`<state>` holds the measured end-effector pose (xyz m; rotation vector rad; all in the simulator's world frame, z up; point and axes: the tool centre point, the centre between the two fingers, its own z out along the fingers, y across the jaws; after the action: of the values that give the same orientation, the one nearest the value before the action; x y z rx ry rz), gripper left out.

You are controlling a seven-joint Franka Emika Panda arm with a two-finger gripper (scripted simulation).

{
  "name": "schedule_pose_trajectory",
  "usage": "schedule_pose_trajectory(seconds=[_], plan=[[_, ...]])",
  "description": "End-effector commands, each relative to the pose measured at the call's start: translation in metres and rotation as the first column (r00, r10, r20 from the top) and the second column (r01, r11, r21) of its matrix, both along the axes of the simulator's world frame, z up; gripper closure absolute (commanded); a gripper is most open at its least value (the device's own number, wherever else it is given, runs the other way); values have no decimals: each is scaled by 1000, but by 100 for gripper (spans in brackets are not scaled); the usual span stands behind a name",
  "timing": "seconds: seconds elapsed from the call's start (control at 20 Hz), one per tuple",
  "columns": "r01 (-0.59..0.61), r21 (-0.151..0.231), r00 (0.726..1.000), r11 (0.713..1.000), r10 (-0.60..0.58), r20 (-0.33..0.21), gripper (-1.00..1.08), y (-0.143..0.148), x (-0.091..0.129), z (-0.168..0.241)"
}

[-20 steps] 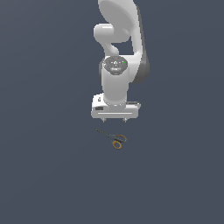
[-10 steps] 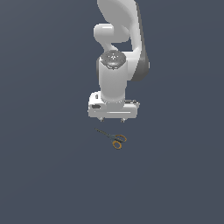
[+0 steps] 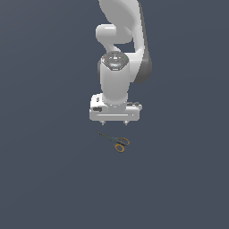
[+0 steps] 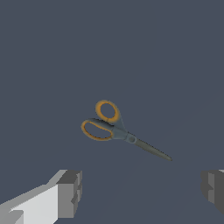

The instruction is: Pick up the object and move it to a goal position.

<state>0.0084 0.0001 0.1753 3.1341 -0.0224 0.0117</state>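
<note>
The object, a small pair of scissors (image 3: 115,141) with thin dark blades and two orange-yellow ring handles, lies flat on the dark grey floor; the wrist view shows it (image 4: 117,129) whole, blades closed. My gripper (image 3: 114,122) hangs just above and behind it in the exterior view, open, with only short finger stubs showing under the white hand. In the wrist view the two grey fingertips (image 4: 70,192) stand far apart, with nothing between them, and the scissors lie beyond them, apart from both.
The white arm (image 3: 120,49) rises behind the gripper toward the top of the exterior view. A plain dark grey floor (image 3: 49,179) lies all around, with no other objects in sight.
The hand has shifted slightly toward the exterior view's left, with the wrist turning. The scissors have not moved.
</note>
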Motion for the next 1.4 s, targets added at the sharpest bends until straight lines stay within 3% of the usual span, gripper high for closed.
schedule_pose_trajectory(seconds=[0.0, 0.35, 0.65, 0.95, 1.35], plan=[[-22, -1, 1000, 1000, 22, -1, -92, -1, 0, -3], [-135, -6, 991, 991, 135, -4, -92, -3, -1, -19], [-282, -8, 959, 959, 282, -9, -92, -6, -2, -41], [-438, -7, 899, 899, 438, -13, -92, -9, -4, -64], [-620, 0, 784, 784, 620, -13, -92, -10, -9, -93]])
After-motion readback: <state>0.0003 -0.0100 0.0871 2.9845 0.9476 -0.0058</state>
